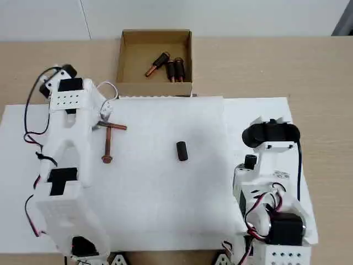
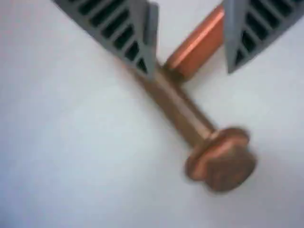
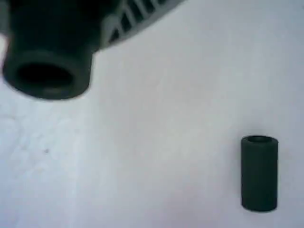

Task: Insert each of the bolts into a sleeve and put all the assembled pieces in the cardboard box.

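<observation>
- One held sleeve [image 3: 45,66] sits clamped in your R gripper [image 1: 251,162], bore facing out. If it's gripped off-centre, it could tilt when a bolt pushes in.
- Loose sleeve [image 1: 182,150] lies mid-mat [image 1: 149,210], well apart from both arms (low risk for now).
- L gripper [image 2: 190,66] has its jaws apart, astride one bolt [image 2: 198,40]. That bolt touches the second bolt [image 2: 190,118], so closing could drag or roll the second one w/ it.
- Cardboard box [image 1: 126,61], beyond the mat's far edge, holds three assembled pieces [image 1: 171,69] lying on its floor.
</observation>
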Action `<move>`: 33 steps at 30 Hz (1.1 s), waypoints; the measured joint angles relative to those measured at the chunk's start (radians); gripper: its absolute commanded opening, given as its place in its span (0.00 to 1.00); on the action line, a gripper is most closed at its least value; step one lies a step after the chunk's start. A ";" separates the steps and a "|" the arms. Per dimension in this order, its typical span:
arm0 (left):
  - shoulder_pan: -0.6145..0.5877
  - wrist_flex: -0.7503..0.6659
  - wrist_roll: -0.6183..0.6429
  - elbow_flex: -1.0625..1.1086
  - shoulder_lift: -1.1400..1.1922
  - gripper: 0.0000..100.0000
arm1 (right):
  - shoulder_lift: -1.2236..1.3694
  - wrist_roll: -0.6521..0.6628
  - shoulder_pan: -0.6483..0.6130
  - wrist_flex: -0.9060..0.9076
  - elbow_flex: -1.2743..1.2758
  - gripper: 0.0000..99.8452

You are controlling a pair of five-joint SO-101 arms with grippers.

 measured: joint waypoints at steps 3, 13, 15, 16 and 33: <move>-0.002 -0.020 0.002 -0.005 0.000 0.10 | 0.000 0.000 0.000 0.000 0.000 0.00; -0.003 -0.043 0.003 -0.009 0.071 0.10 | 0.000 0.000 0.000 0.000 0.002 0.00; -0.009 -0.048 0.003 -0.032 0.106 0.10 | 0.000 0.000 0.000 0.000 0.002 0.00; -0.014 -0.044 0.003 -0.046 0.121 0.10 | 0.000 0.000 0.000 0.000 0.002 0.00; -0.038 -0.041 0.002 -0.123 0.175 0.01 | 0.000 0.000 0.000 0.000 0.002 0.00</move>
